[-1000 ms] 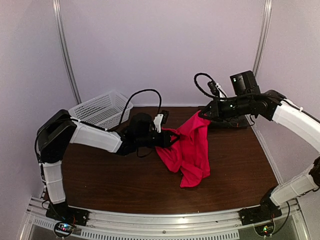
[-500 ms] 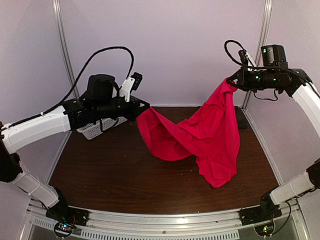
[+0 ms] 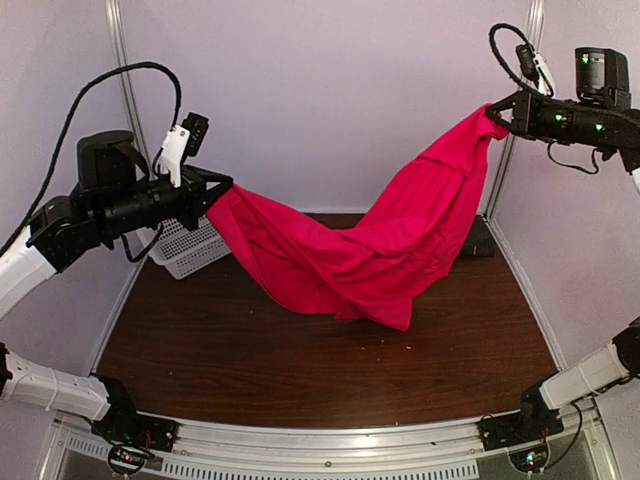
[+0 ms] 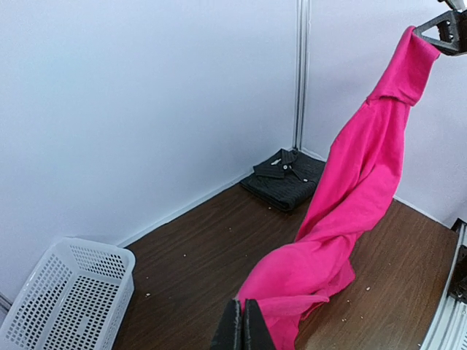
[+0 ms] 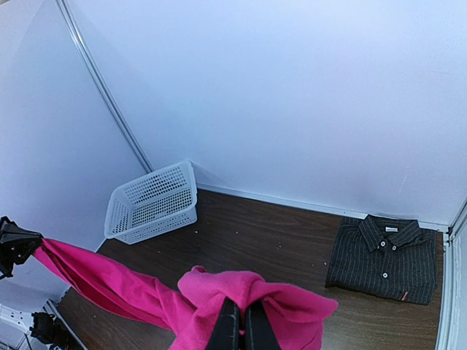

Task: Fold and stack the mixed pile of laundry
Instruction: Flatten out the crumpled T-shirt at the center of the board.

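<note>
A bright red-pink T-shirt (image 3: 370, 255) hangs stretched in the air between both arms, its lowest fold near the brown table (image 3: 300, 370). My left gripper (image 3: 222, 188) is shut on its left end, high at the left. My right gripper (image 3: 497, 108) is shut on the other end, high at the upper right. In the left wrist view the T-shirt (image 4: 350, 211) rises from my closed fingers (image 4: 244, 332) toward the far gripper. In the right wrist view cloth (image 5: 255, 292) bunches around my right gripper (image 5: 242, 324). The dark pinstriped shirt (image 5: 385, 257) lies folded at the back right corner.
A white lattice basket (image 3: 185, 248) lies tilted at the back left, partly behind my left arm; in the right wrist view the basket (image 5: 153, 203) sits against the back wall. Metal frame posts (image 3: 120, 60) stand at both rear corners. Small crumbs dot the table.
Both arms rose and spread apart, lifting the T-shirt off the table and pulling it out between them. The left gripper closed on the shirt's left end.
</note>
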